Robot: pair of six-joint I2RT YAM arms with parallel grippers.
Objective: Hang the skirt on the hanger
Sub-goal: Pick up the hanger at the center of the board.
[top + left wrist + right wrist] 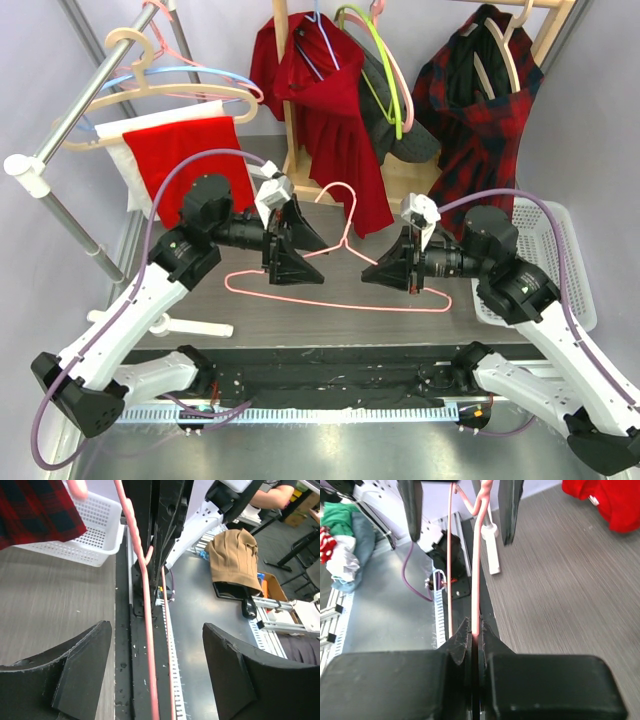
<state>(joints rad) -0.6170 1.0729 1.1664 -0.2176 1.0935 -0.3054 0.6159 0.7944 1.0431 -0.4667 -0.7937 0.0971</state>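
Right gripper [476,632] is clamping the thin pink wire hanger [347,232] near its neck, the wire pinched between its closed black fingers over the grey wood-grain table [300,325]. Left gripper [156,630] is standing released, its two fingers straddling the same wire with a gap on either side. The flat black beam runs along the table's near edge, between the two arm bases.

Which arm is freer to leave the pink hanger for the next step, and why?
Left. The left claw stands open around the pink hanger, not gripping; the right claw is shut on it, its only grip.
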